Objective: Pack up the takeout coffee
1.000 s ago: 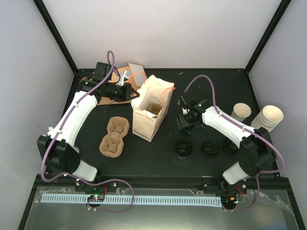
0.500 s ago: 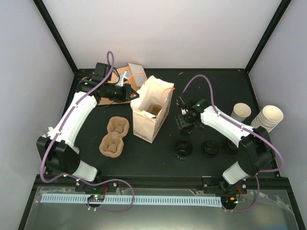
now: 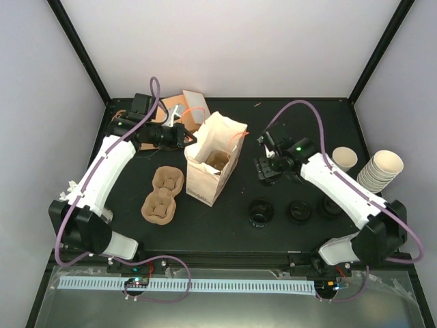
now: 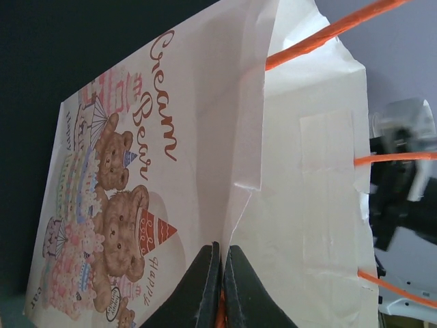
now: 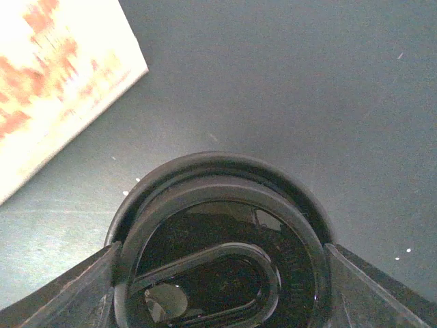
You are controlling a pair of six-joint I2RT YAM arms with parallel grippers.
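Note:
The takeout coffee (image 3: 343,158), a single cream paper cup, stands open at the right of the table, beside a stack of cups. A white paper bag (image 3: 205,181) with orange handles and bear print (image 4: 300,205) stands open mid-table. My left gripper (image 3: 188,137) (image 4: 222,249) is shut on the bag's top left edge. My right gripper (image 3: 268,167) (image 5: 218,266) is right of the bag, its fingers (image 5: 89,287) clamped on the rim of a black lid (image 5: 218,225). What lies under the lid is hidden.
A brown pulp two-cup carrier (image 3: 162,193) lies left of the bag. Three black lids (image 3: 259,210) (image 3: 298,210) (image 3: 329,208) sit in a row near the front right. A stack of cream cups (image 3: 382,167) stands at the far right. Cardboard pieces (image 3: 184,104) lie at the back left.
My right gripper has moved right and slightly back with the black lid, away from the bag. The left gripper keeps its hold on the bag edge, which has shifted slightly.

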